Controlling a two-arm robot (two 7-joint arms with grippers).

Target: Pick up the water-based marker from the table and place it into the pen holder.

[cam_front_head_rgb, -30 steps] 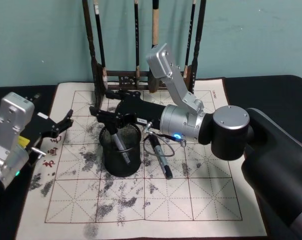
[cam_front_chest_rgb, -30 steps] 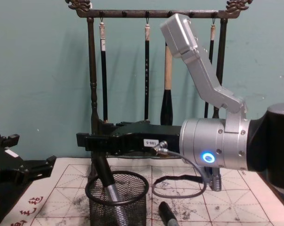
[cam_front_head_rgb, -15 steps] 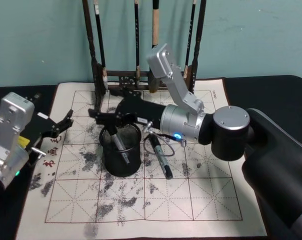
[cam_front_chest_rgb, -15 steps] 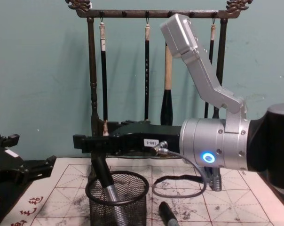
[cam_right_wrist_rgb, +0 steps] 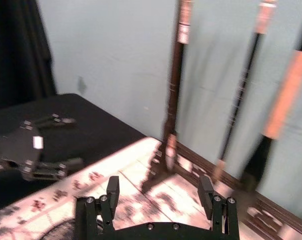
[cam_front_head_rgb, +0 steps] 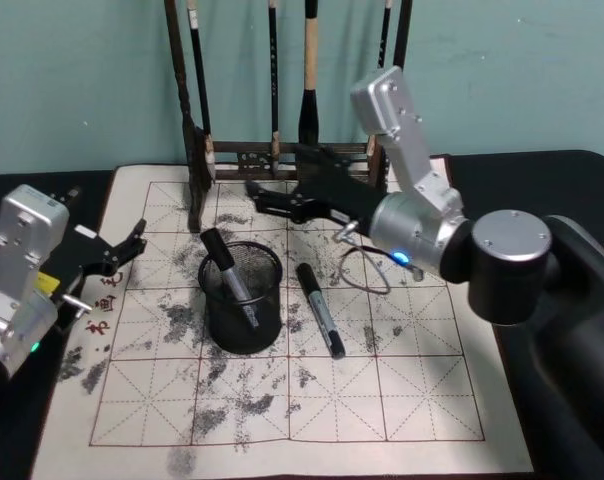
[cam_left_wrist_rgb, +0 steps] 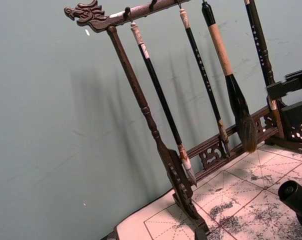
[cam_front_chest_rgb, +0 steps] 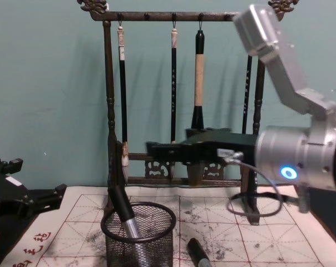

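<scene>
The pen holder (cam_front_head_rgb: pixel 244 325) is a black mesh cup on the left half of the ink-stained mat; the chest view shows its rim (cam_front_chest_rgb: pixel 137 208). A grey-and-black water-based marker (cam_front_head_rgb: pixel 228 270) leans inside it, cap up (cam_front_chest_rgb: pixel 122 207). A second black marker (cam_front_head_rgb: pixel 319 310) lies flat on the mat just right of the cup (cam_front_chest_rgb: pixel 198 253). My right gripper (cam_front_head_rgb: pixel 255 192) hangs open and empty behind and right of the cup, near the rack's base (cam_front_chest_rgb: pixel 152 149); its spread fingers frame the right wrist view (cam_right_wrist_rgb: pixel 159 195). My left gripper (cam_front_head_rgb: pixel 132 245) rests open at the mat's left edge (cam_front_chest_rgb: pixel 45 197).
A tall dark wooden brush rack (cam_front_head_rgb: pixel 197 130) with several hanging brushes stands along the mat's far edge (cam_front_chest_rgb: pixel 109 111) (cam_left_wrist_rgb: pixel 141 100). The practice mat (cam_front_head_rgb: pixel 382 390) has bare gridded space at the front and right. A black cable loop (cam_front_head_rgb: pixel 367 275) hangs under my right wrist.
My right gripper has pulled away from above the pen holder, moving right and back toward the rack. The marker stays leaning in the cup. The left arm has not moved.
</scene>
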